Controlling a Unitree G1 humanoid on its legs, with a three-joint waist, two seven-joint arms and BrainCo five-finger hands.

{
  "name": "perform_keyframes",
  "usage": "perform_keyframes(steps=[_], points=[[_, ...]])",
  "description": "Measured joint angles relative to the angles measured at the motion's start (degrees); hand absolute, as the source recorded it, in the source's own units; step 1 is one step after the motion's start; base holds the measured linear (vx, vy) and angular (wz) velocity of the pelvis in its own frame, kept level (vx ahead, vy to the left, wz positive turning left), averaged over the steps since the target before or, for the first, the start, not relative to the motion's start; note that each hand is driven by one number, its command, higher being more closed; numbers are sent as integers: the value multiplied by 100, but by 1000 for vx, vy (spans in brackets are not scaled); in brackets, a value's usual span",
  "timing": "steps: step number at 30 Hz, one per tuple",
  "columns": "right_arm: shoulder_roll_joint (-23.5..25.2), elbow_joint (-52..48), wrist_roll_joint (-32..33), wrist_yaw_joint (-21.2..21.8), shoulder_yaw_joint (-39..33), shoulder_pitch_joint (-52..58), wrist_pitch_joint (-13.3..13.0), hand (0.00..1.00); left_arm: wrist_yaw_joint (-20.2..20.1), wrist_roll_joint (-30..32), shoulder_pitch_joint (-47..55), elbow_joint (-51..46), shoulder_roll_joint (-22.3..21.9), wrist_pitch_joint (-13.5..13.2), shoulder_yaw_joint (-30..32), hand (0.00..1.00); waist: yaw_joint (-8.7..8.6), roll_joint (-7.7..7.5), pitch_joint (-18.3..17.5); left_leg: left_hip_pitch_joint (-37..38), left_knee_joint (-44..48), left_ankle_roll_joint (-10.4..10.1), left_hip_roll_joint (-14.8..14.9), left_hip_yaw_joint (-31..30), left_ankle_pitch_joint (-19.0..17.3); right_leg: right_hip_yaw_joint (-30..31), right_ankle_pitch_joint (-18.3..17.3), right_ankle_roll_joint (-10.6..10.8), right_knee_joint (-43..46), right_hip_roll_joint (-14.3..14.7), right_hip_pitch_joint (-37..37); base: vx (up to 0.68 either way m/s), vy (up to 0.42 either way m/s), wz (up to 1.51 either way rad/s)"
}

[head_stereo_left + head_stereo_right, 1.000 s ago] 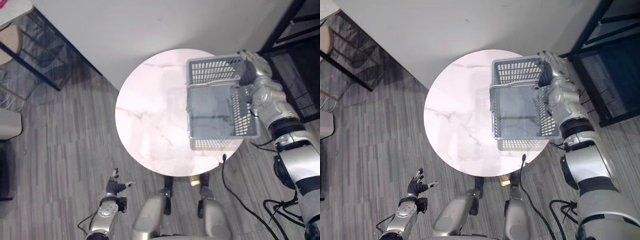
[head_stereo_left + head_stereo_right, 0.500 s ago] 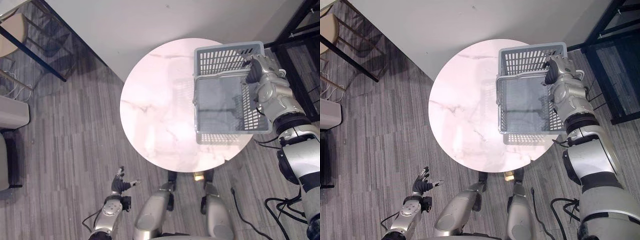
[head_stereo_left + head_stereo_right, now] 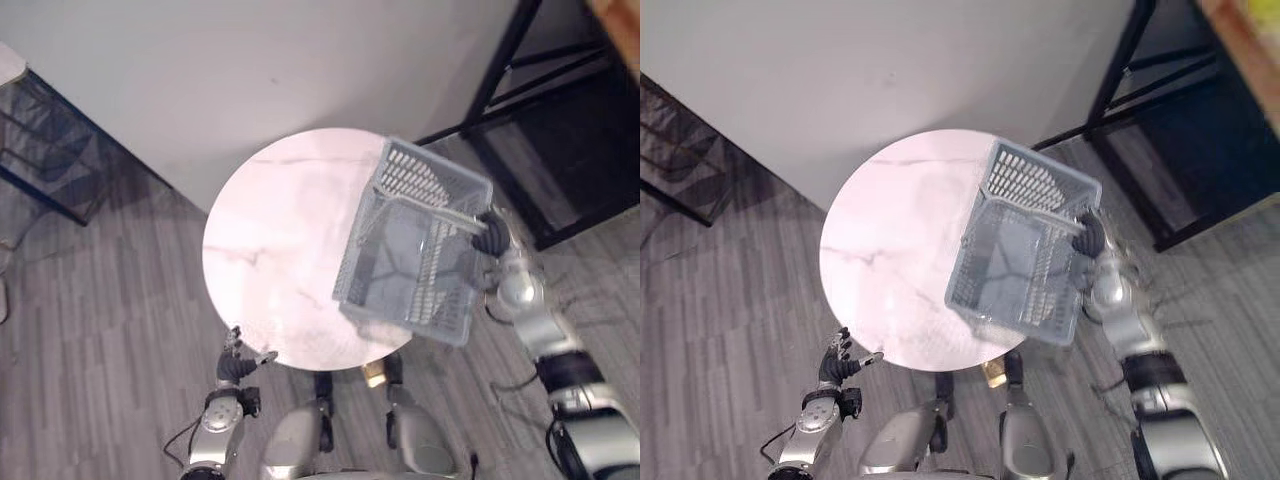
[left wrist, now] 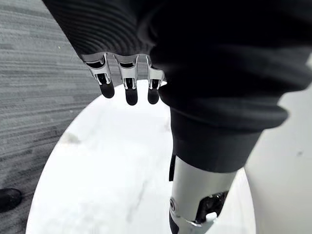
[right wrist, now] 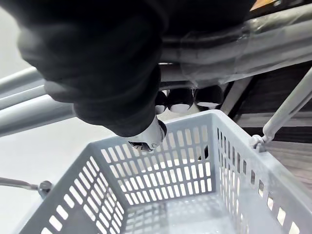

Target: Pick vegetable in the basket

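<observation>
1. Overhead, a round white marble table (image 3: 270,240) sits mid-frame on a grey wood floor (image 3: 100,330), with a black shelf frame (image 3: 497,75) at the upper right.
2. My right hand (image 3: 490,237), right of centre, has its fingers curled round the wire handle (image 3: 435,213) of a grey slatted basket (image 3: 412,178).
3. The basket hangs tilted over the table's right edge, just left of that hand.
4. My left hand (image 3: 238,362), at the lower left, has loosely spread fingers and holds nothing.

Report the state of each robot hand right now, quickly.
Left robot hand: open, fingers straight, holding nothing.
Right robot hand: closed, holding the basket.
</observation>
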Motion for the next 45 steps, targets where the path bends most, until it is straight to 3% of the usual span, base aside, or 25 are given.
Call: perform_keyframes(steps=[2,4,6,12,16,18,20,21,22,23,24,25,26,27,29,31,33,34,35,36,37,40,42,44,45], points=[[24,-11,121,13,-160,301,-18,100,-7,25,79,1,-2,37,34,0,-119,-62,-138,60,9,-14,-16,93,-41,85,-82,-101,-2,-3,30,-15,16,-24],[244,-86,141,18,-510,815,-45,100,-48,104,118,-3,-10,45,146,0,-99,-76,-303,108,9,-21,-13,199,-82,211,-83,-121,-32,11,45,-10,17,-28],[669,-146,577,227,-787,1460,-74,100,-104,165,290,-16,-6,87,499,0,-110,-100,-460,291,12,-34,20,387,-166,372,-100,-150,-73,43,160,13,13,-40],[1242,83,1397,369,-924,1980,-73,100,-108,170,519,-18,-20,94,757,0,-171,-140,-658,527,350,-41,123,861,-484,664,-101,-149,10,92,295,6,24,-45],[1557,83,1459,361,-909,2051,-73,100,-100,165,621,-199,-174,93,837,0,-93,-158,-657,472,1103,2,297,1143,-877,895,-81,-61,310,198,306,-33,46,-37],[1813,19,1621,325,-909,2045,-75,100,-100,163,634,-374,-250,92,829,0,39,-218,-635,240,1795,22,538,1277,-1202,767,-32,68,789,325,73,-141,37,-41],[1989,-177,1716,256,-925,2062,-75,100,-94,159,568,-499,-256,93,817,0,97,-318,-652,-51,2009,140,609,1339,-1221,604,-63,167,1047,278,-193,-229,4,-13],[2017,-265,1753,219,-960,2061,-77,100,-91,159,479,-511,-297,94,779,0,119,-303,-642,-164,2017,255,657,1357,-1187,341,-568,-151,2138,239,-559,-250,9,16],[2019,-275,1785,217,-1010,2074,-77,100,-91,159,429,-519,-330,94,734,0,154,-297,-638,-164,2003,312,649,1318,-1161,132,-1048,-288,3078,115,-682,-188,-17,33],[2037,-310,1795,212,-1096,2158,-78,100,-95,160,400,-527,-352,94,653,0,214,-304,-643,-171,2002,326,574,1190,-1114,9,-1472,-207,4006,-131,-606,-129,-35,38],[2062,-356,1808,206,-1135,2226,-80,100,-102,159,401,-555,-345,97,589,0,217,-312,-651,-214,2000,346,510,1103,-1078,13,-1645,-145,4374,-265,-517,-110,-114,68],[2082,-422,1838,186,-1150,2336,-83,100,-104,159,415,-660,-344,102,519,0,217,-454,-741,-315,2002,374,384,920,-989,84,-1915,-18,4898,-481,-324,-63,-123,65],[2097,-421,1852,183,-1149,2346,-85,100,-104,159,422,-703,-346,102,515,0,222,-498,-774,-386,1995,377,350,881,-912,124,-2000,52,5099,-561,-205,-118,-240,73],[2120,-421,1854,179,-1139,2319,-92,100,-103,158,431,-730,-350,107,513,0,266,-593,-869,-658,2029,257,295,764,-681,259,-2039,166,5082,-652,135,-107,-221,46],[2119,-420,1864,152,-1138,2273,-136,100,-101,158,444,-731,-342,109,516,0,346,-611,-906,-947,2055,191,301,666,-496,247,-2448,217,4352,-603,426,-153,-210,33],[2078,-367,1867,109,-1134,2113,-140,100,-98,154,518,-730,-449,121,427,0,419,-380,-896,-1323,1779,103,489,560,59,91,-2808,-85,3250,-357,587,-226,-245,23],[1997,-223,1887,96,-1135,1974,-141,100,-96,139,529,-725,-476,125,287,0,396,-136,-817,-1541,1550,-57,711,328,484,-93,-2816,-205,2760,-37,658,-402,-327,43],[1907,-4,1883,60,-1148,1907,-137,100,-102,95,466,-715,-451,138,148,0,342,15,-736,-1447,708,-283,760,19,1532,-388,-2551,-533,2628,166,554,-621,-382,95],[1913,72,1876,-19,-1224,1908,-100,100,-106,97,347,-721,-452,148,116,0,314,-74,-602,-1436,1004,-284,775,16,1377,-626,-2415,-742,2620,137,489,-479,-248,87],[1927,72,1875,-31,-1225,1921,-79,100,-106,98,356,-724,-452,148,115,0,321,-125,-566,-1435,1378,-220,774,34,1085,-650,-2371,-762,2625,126,456,-452,-254,50],[1955,71,1878,-39,-1225,1938,-74,100,-109,99,390,-720,-452,153,114,0,332,-159,-558,-1407,1947,-241,785,46,542,-653,-2262,-797,2611,116,384,-374,-200,6],[1976,-27,1881,-55,-1240,1926,-75,100,-110,99,415,-744,-470,155,137,0,319,-64,-589,-1037,2818,-261,945,-25,-430,-546,-1853,-836,2388,233,90,-301,-95,-20],[2049,-135,1878,-60,-1235,1961,-74,100,-108,99,493,-764,-466,153,179,0,275,-29,-624,-532,2619,-296,948,-123,-825,-405,-1666,-790,2196,377,17,-173,10,-32],[2072,-133,1888,-81,-1329,1956,-91,100,-110,103,491,-674,-462,154,177,0,144,110,-710,5,1351,-378,932,-182,-918,-408,-1475,-698,2064,497,-177,-197,69,-10],[2063,-64,1886,-87,-1430,1944,-105,100,-108,105,416,-529,-439,154,179,0,121,97,-706,164,913,-387,888,-211,-911,-406,-1361,-666,1989,504,-246,-176,84,-4]])
